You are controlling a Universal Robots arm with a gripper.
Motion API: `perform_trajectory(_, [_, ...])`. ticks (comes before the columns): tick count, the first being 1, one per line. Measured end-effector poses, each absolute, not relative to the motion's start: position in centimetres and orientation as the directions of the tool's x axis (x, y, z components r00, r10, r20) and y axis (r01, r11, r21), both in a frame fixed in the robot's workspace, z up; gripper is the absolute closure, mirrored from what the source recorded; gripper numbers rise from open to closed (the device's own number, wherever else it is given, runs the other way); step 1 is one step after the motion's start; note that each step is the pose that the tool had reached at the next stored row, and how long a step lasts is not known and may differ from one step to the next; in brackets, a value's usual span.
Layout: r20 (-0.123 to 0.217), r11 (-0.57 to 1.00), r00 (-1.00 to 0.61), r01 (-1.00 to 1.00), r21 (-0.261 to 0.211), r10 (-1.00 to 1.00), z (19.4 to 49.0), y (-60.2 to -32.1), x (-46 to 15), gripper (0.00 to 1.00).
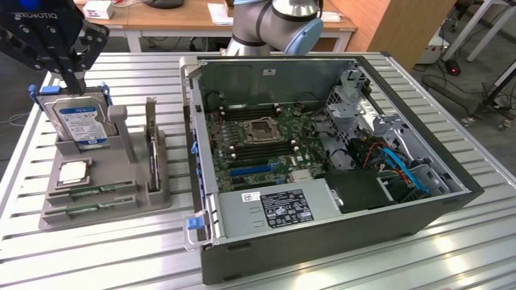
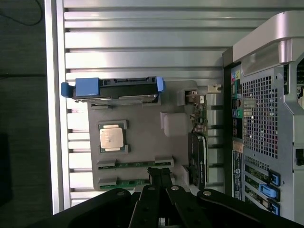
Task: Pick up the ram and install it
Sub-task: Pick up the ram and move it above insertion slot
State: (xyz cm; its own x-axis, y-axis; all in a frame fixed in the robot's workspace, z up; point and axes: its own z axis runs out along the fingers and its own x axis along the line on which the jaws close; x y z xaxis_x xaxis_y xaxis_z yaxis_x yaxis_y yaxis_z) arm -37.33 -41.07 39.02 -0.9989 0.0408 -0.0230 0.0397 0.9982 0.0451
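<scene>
Two ram sticks [image 1: 90,192] [image 1: 84,209], thin and green, lie side by side in the front slots of a grey holder [image 1: 113,202] on the exterior view's left. The wrist view shows the same sticks [image 2: 135,164] [image 2: 124,182] just ahead of my fingertips. My black gripper [image 1: 74,83] hangs well above the holder's back, over the hard drive, shut with nothing in it. In the wrist view, the gripper [image 2: 159,171] has its fingers pressed together.
The holder also carries a silver hard drive with a blue label [image 1: 81,124], a square processor chip [image 1: 72,173] and an upright card [image 1: 151,151]. The open computer case [image 1: 419,208] lies on the exterior view's right, its motherboard [image 1: 262,130] exposed. All rest on a slatted metal table [image 1: 105,260].
</scene>
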Motion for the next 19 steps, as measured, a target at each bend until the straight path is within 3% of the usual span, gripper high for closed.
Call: perform_trajectory(19, [-0.023, 0.999, -1.000, 0.011, 0.046, 0.012, 38.99, -41.07, -37.34, 0.91])
